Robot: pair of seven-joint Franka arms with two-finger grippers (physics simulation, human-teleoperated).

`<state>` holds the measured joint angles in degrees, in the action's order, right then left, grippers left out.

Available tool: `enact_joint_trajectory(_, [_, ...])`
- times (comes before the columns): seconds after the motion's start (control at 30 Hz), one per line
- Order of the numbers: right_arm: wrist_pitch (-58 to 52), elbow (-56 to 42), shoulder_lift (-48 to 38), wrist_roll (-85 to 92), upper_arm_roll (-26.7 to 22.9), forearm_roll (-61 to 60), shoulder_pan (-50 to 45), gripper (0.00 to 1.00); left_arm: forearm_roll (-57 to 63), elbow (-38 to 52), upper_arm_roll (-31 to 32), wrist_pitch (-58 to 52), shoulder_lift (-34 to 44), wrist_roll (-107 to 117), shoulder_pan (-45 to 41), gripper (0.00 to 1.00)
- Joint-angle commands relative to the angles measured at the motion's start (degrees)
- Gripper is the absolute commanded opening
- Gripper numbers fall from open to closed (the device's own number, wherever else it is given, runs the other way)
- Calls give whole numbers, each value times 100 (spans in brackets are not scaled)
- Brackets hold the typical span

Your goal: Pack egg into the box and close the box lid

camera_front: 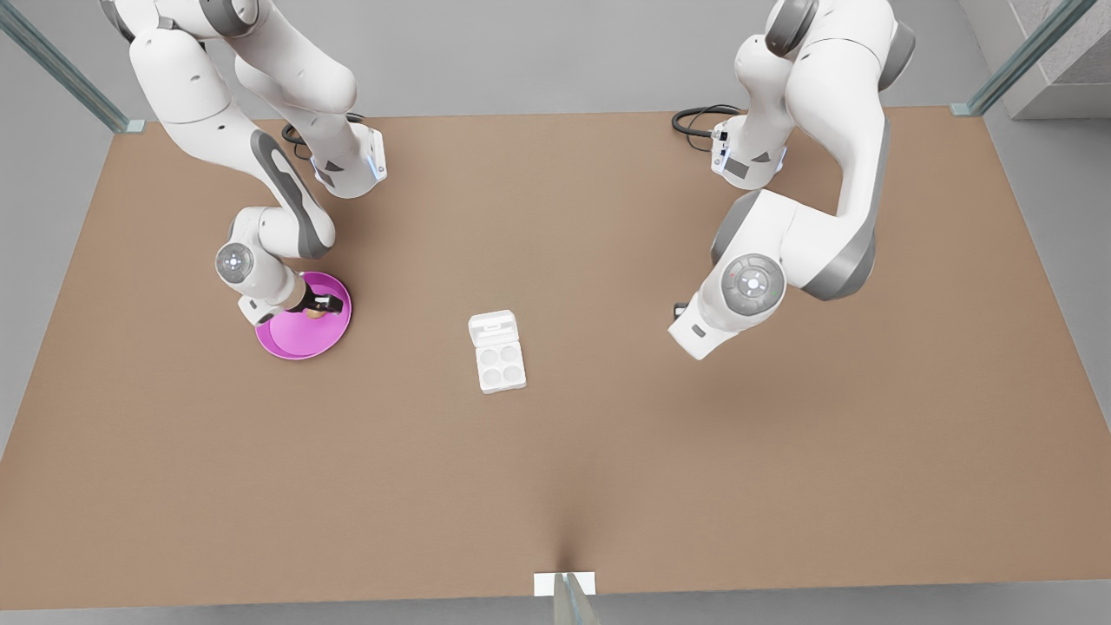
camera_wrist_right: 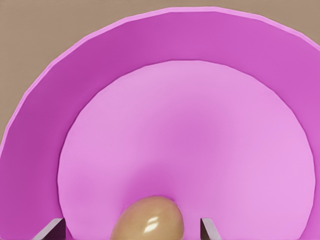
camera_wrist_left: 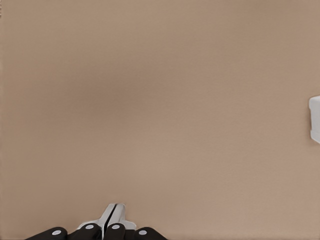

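The tan-brown egg lies on the round pink plate at the front view's left. My right gripper is down over the plate, open, one finger on each side of the egg and apart from it; in the front view it covers most of the egg. The white box sits mid-table with its four cups bare and the box lid tilted up open. My left gripper is shut on nothing and hovers over bare table, with a corner of the box at the picture's edge.
The brown table spreads wide around the box. The left arm's elbow and hand hang on the front view's right of the box. Black cables lie by the arm base at the back.
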<state>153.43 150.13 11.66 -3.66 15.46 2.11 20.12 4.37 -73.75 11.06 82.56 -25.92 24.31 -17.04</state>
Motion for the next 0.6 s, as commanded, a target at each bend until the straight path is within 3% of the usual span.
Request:
enact_joint_trajectory(0.0, [73, -10, 29, 5, 1, -9, 1, 96, 2, 1, 2, -30, 17, 241, -1, 21])
enact_joint_trajectory(0.13, [143, -10, 55, 5, 1, -9, 19, 86, 2, -8, 2, -3, 8, 241, -10, 21])
enact_joint_trajectory(0.23, [143, -2, 55, 5, 1, -9, 27, 68, 11, 1, 2, 6, -1, 241, -10, 21])
enact_joint_trajectory(0.47, [143, -2, 46, 14, 1, -9, 80, 51, 11, 1, 2, 6, -1, 250, -10, 21])
enact_joint_trajectory(0.57, [134, -2, 38, 14, 1, -9, 71, 49, 11, 1, 2, 14, -9, 250, -10, 21])
